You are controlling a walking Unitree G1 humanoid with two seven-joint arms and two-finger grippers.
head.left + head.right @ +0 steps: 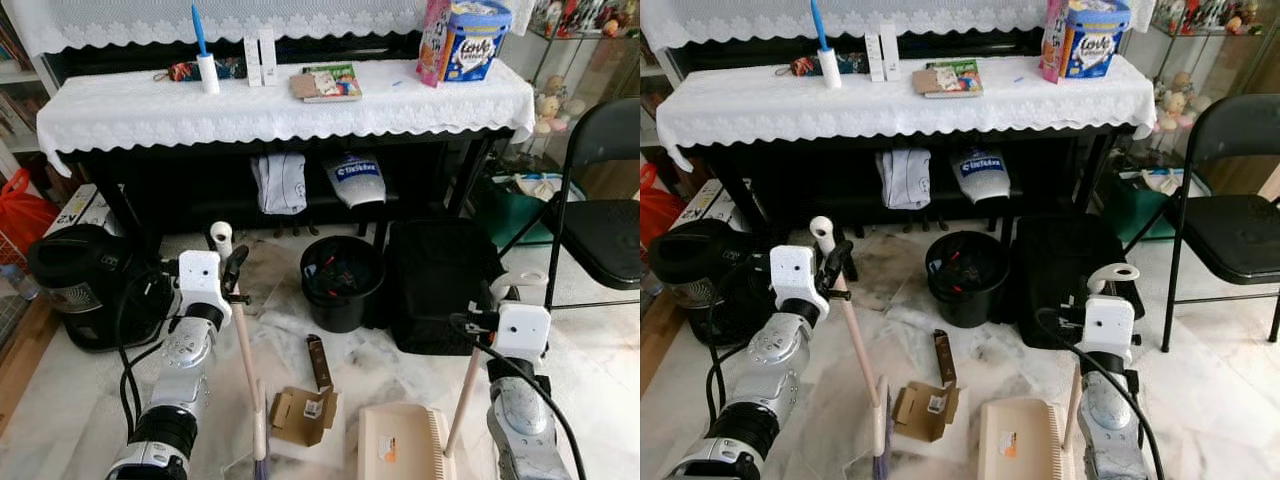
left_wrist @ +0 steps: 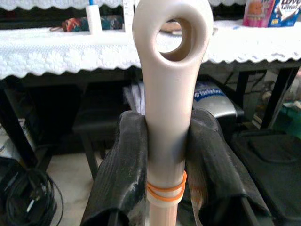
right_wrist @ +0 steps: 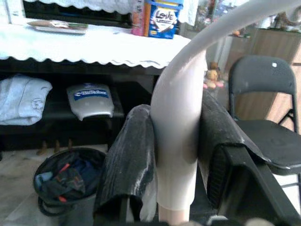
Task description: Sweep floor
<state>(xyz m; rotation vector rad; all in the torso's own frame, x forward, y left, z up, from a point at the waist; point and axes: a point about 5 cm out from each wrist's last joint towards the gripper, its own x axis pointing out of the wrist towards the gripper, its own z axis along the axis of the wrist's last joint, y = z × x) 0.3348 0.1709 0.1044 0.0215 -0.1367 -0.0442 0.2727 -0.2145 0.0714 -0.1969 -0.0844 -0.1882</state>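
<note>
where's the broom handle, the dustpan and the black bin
broom handle (image 1: 244,345), left eye view, on the mid shaft below the left gripper
dustpan (image 1: 395,445), left eye view, on its flat beige pan
black bin (image 1: 966,300), right eye view, on its front wall

The left silver arm reaches forward on the left, its hand (image 1: 236,272) clamped on a pale upright handle. On the right, the right silver arm rises near, its hand (image 3: 175,155) gripping a second pale handle.

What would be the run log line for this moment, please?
left gripper: shut on broom handle | right gripper: shut on dustpan handle | cardboard scrap: on floor
</note>
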